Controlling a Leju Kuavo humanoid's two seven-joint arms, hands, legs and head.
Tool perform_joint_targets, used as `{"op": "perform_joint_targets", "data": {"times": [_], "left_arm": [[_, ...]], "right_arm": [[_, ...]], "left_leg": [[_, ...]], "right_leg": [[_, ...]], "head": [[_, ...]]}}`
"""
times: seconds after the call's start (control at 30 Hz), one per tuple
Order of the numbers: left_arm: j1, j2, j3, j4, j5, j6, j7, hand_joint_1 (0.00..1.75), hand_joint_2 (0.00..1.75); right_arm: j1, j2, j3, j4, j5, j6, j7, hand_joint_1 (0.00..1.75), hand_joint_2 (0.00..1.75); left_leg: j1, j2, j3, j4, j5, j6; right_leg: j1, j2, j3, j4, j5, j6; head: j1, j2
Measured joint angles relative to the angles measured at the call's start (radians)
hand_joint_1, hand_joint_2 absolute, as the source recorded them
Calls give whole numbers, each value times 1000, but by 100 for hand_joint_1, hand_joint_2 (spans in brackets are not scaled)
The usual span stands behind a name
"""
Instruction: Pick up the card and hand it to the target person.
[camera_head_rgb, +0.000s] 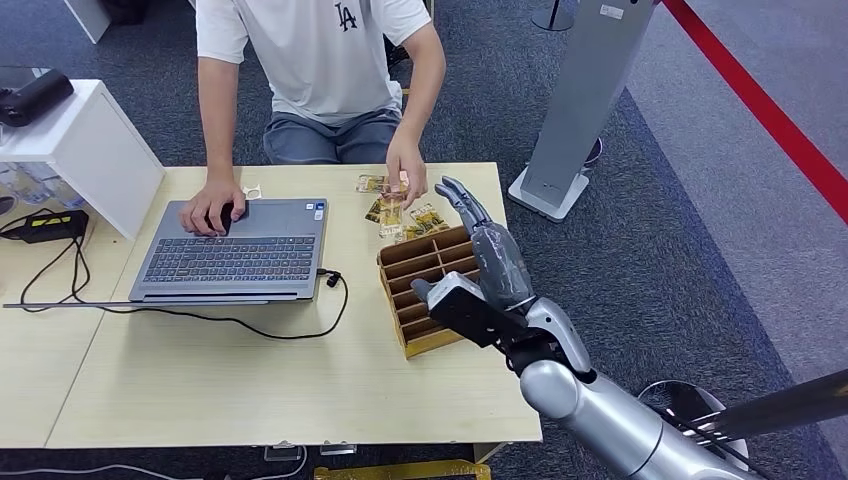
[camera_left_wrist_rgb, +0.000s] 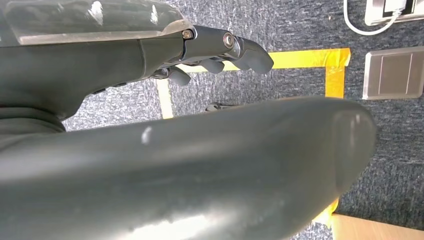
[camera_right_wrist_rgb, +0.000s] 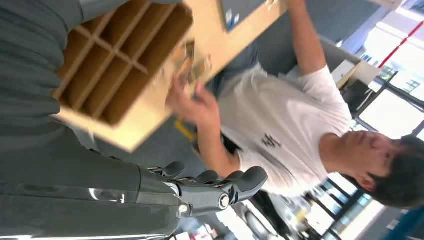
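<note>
Head: right hand (camera_head_rgb: 478, 238) empty, fingers spread, over wooden organizer (camera_head_rgb: 425, 290). Cards (camera_head_rgb: 400, 212) on table (camera_head_rgb: 250, 380) just beyond fingertips, under person's hand (camera_head_rgb: 405, 165); axis unclear. Left wrist: left hand (camera_left_wrist_rgb: 220, 50) fingers loose, nothing held, above carpet (camera_left_wrist_rgb: 300, 30). Right wrist: cards blurred.

wooden table (camera_head_rgb: 250, 380), laptop (camera_head_rgb: 238, 250), divided box (camera_head_rgb: 425, 290), cards (camera_head_rgb: 400, 212)

person's hand (camera_head_rgb: 405, 165) over cards (camera_head_rgb: 400, 212) — organizer (camera_head_rgb: 425, 290) alongside

I see a pale matt wood-grain table (camera_head_rgb: 250, 380), a brown cardboard-like divider box (camera_head_rgb: 425, 290), glossy gold cards (camera_head_rgb: 400, 210) beside that box, a brushed silver laptop (camera_head_rgb: 240, 250), and rough grey carpet (camera_head_rgb: 650, 250).
</note>
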Motion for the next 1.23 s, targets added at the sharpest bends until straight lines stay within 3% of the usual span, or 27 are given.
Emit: {"op": "perform_joint_targets", "data": {"times": [0.2,0.4,0.73,1.23], "left_arm": [[0,0,0,0,10,6,8,0,0],[1,1,1,0,13,10,12,0,0],[2,2,1,0,13,17,26,0,0],[2,1,1,0,7,21,28,0,0]], "right_arm": [[124,2,-67,21,-372,33,-135,0,175],[232,2,-127,39,-522,81,-191,0,175],[323,7,-192,52,-599,141,-216,0,175],[348,15,-230,52,-600,169,-216,0,175]], "left_leg": [[0,0,0,0,0,0],[0,0,0,0,0,0],[0,0,0,0,0,0],[0,0,0,0,0,0]], "right_leg": [[0,0,0,0,0,0],[0,0,0,0,0,0],[0,0,0,0,0,0],[0,0,0,0,0,0]], "head": [[0,0],[-1,0],[0,0],[0,0]]}}
